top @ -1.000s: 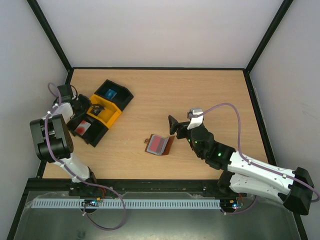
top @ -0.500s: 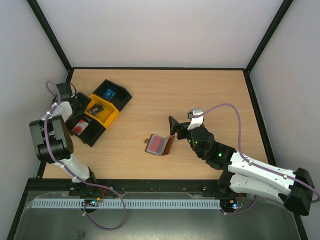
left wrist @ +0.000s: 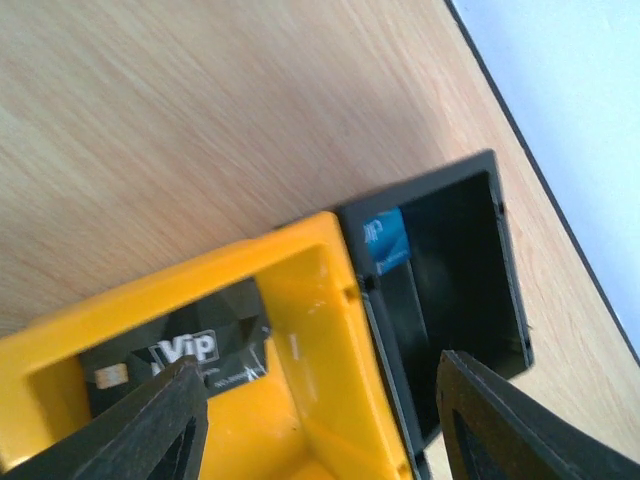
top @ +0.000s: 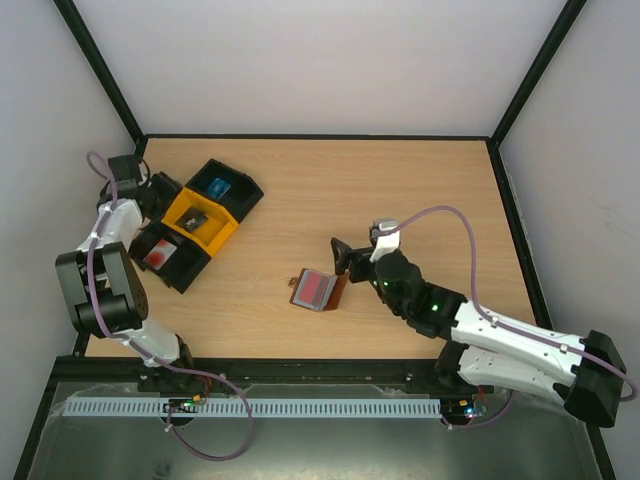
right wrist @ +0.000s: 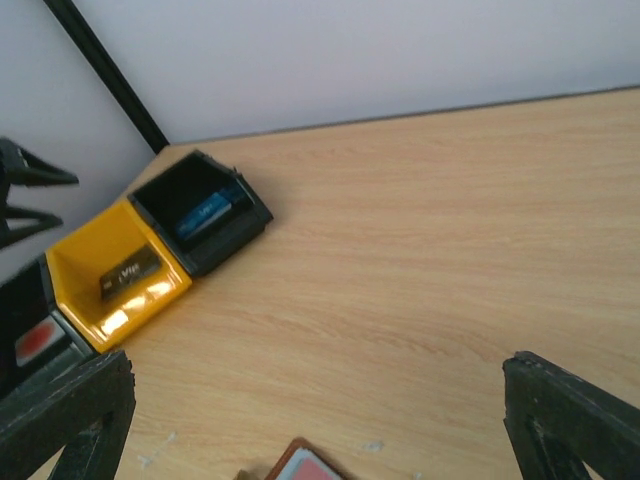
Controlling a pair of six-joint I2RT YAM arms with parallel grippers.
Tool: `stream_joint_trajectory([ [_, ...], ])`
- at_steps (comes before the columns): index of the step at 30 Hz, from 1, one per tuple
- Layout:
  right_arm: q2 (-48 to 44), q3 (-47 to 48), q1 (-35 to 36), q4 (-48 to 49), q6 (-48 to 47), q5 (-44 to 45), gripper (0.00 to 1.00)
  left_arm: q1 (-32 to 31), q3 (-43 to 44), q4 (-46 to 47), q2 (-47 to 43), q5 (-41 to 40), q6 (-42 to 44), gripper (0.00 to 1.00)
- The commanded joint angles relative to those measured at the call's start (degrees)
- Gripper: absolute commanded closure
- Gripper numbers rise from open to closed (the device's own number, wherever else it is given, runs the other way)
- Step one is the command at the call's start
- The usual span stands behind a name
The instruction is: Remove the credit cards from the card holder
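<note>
Black right claw [top: 341,258] near card holder [top: 320,289]

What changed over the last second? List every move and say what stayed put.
The left gripper pulled back from over the yellow bin toward the far-left corner, open and empty. The right gripper edged slightly left, toward the card holder, also open. Nothing was grasped. The card holder and the red card in it stayed put; the dark grey card shifted slightly left with the yellow bin.
</note>
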Motion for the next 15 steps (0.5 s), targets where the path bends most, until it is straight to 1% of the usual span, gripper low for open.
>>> stream_joint_trajectory([
  [1, 4.3, 3.0, -0.3, -4.4, 4.4, -1.8, 0.02, -4.2, 4.7, -5.9, -2.3, 1.2, 5.3, 0.35],
  [3, 6.7, 4.5, -0.3, -6.4, 7.1, -1.7, 0.02, -5.9, 5.7, -7.5, -3.0, 2.0, 7.0, 0.35],
  [6, 9.7, 5.9, -0.3, -8.3, 9.6, -3.5, 0.03, -7.1, 5.4, -8.4, -3.8, 5.4, 8.0, 0.34],
  [8, 11.8, 6.7, -0.3, -10.2, 11.5, -3.0, 0.03, -8.5, 5.4, -9.7, -4.4, 7.1, 9.3, 0.34],
  [12, 15.8, 9.2, -0.3, -14.5, 16.2, -1.1, 0.03, -13.3, 5.4, -13.3, -6.6, 7.4, 12.6, 0.34],
  [15, 18.1, 11.2, -0.3, -16.1, 17.9, -3.6, 0.02, -17.1, 3.6, -14.2, -8.6, 8.1, 13.8, 0.34],
])
